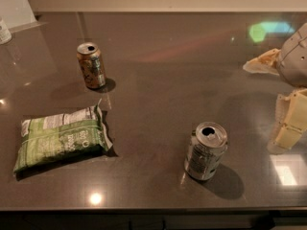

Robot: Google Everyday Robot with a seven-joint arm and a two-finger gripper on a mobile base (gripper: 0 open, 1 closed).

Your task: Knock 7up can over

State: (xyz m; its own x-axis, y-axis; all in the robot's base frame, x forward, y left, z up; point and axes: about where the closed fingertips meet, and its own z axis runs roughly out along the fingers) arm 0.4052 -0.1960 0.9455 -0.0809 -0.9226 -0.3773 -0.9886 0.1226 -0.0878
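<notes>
Pincer (282,98) at the view's right edge: pale cream-yellow plastic pieces, blocky and segmented with ridged seams, and just behind them a rounded, smooth light-grey shell (296,56).

Dim light leaves glare on the dark, glossy bench (158,80): a white spot near the front edge, a bright patch at the front right corner and a green reflection at the back right. The 7up can (206,151) casts a soft shadow rightward. The pale tool (289,124) catches light at the right edge.
</notes>
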